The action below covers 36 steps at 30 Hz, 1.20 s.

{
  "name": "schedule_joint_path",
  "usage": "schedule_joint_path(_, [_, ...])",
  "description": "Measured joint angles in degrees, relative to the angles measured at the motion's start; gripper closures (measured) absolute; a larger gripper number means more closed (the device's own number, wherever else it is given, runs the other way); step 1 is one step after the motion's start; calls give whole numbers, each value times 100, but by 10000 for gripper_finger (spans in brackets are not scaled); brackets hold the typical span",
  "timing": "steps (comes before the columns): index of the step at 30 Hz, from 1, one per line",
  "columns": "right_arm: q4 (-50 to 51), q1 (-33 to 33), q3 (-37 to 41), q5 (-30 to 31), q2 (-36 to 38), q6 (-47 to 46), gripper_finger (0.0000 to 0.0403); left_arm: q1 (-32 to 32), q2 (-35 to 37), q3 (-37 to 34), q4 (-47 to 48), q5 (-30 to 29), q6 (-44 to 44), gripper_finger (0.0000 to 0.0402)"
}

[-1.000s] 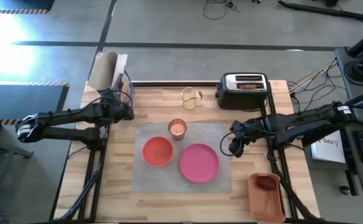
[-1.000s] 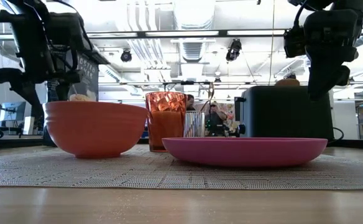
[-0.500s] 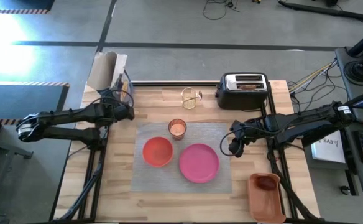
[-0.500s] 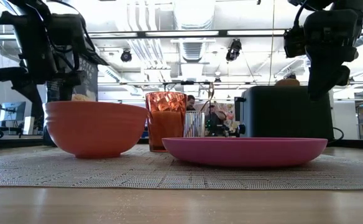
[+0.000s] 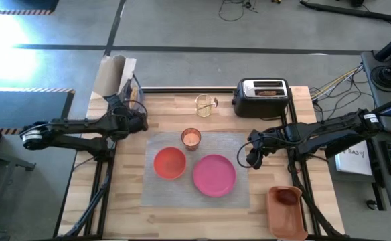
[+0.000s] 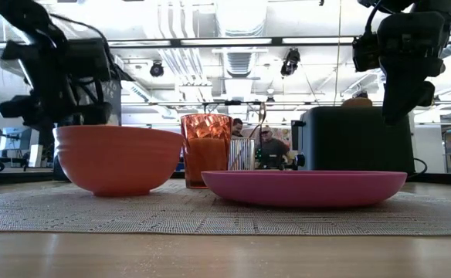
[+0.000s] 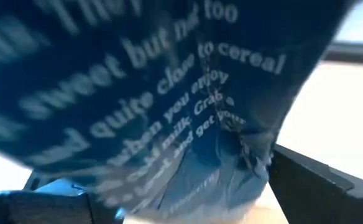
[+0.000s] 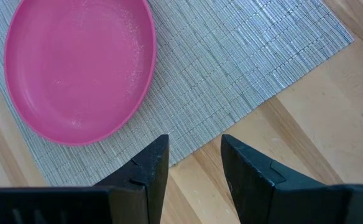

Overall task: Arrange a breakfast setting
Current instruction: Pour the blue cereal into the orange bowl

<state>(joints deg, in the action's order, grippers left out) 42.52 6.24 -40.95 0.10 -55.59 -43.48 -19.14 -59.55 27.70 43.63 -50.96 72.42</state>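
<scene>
Grey woven placemat (image 5: 195,169) fills the centre of the high view, carrying the orange-red bowl (image 5: 169,163) at left, the pink plate (image 5: 214,175) lower right and the glass of orange drink (image 5: 191,138) above them. Left gripper (image 5: 139,120), fingers spread wide, sits at upper left against a blue printed cereal bag (image 7: 138,106). Right gripper (image 5: 252,158) hovers right of the plate, fingers (image 8: 145,167) partly apart, holding nothing.
</scene>
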Motion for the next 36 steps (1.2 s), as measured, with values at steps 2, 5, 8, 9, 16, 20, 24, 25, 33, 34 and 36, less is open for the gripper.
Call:
schedule_joint_path(2, [0,-1,0,-1,0,0,266,0,-109,-160,-357,-250,-50,88])
schedule_joint_path(5, [0,-2,0,-2,2,0,266,0,-259,-327,-801,-555,-150,88])
schedule_joint_path(8, [0,0,0,-2,0,0,266,0,-391,-498,-1271,-798,-143,88])
schedule_joint_path(9, [0,-1,1,-1,1,0,266,0,-424,-545,-1433,-845,-121,88])
schedule_joint_path(16, [0,-1,1,0,0,0,266,0,-590,-602,-1927,-1002,-101,88])
schedule_joint_path(20, [0,-1,1,0,1,0,266,0,-599,-546,-2025,-1054,-559,88])
schedule_joint_path(24, [0,0,0,-2,2,0,266,0,-620,-537,-2020,-1102,-640,96])
schedule_joint_path(25, [0,-2,0,0,1,0,266,0,-639,-536,-2028,-1129,-692,102])
schedule_joint_path(33, [0,0,0,0,0,0,266,-2,-772,-529,-2118,-1173,-833,192])
schedule_joint_path(34, [0,0,0,-2,0,0,266,0,-793,-529,-2144,-1177,-834,202])
schedule_joint_path(36, [0,-1,0,-2,0,0,266,-2,-849,-526,-2208,-1200,-839,214])
